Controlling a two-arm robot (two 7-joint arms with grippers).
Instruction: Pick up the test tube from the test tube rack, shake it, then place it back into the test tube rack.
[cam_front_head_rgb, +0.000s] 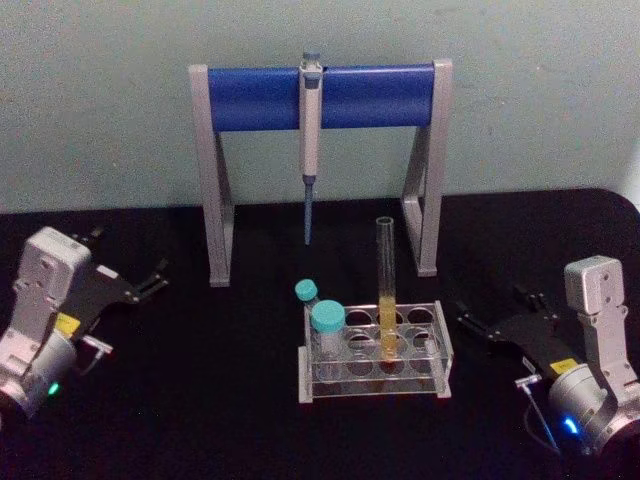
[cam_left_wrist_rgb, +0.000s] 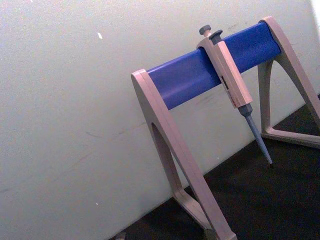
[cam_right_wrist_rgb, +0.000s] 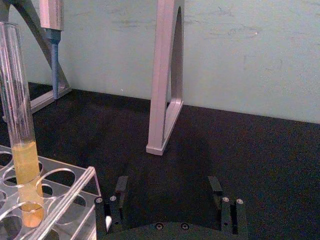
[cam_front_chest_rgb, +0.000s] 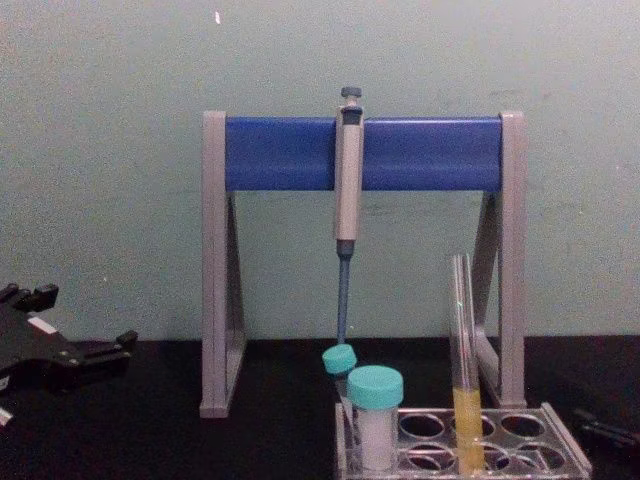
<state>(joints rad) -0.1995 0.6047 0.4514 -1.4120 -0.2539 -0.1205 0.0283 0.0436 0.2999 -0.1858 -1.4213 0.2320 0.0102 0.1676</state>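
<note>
Left gripper (cam_front_head_rgb: 150, 280): held low above the table, fingers spread wide, gripping nothing.
Test tube rack (cam_front_head_rgb: 375, 352): sitting between both grippers, nearer the right one.
Test tube (cam_front_head_rgb: 387, 300): standing upright in the rack, left of the right gripper.
Right gripper (cam_front_head_rgb: 478, 322): lying just beside the rack, fingers parted wide, holding nothing.

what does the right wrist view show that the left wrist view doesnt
Right wrist view alone: the test tube with yellow liquid standing upright in the clear test tube rack, and the right gripper with jaws open above the black table. Left wrist view alone: the stand's whole blue bar and the pipette's top button. Shared: the pipette, the grey pipette stand, the pale wall and the table.
</note>
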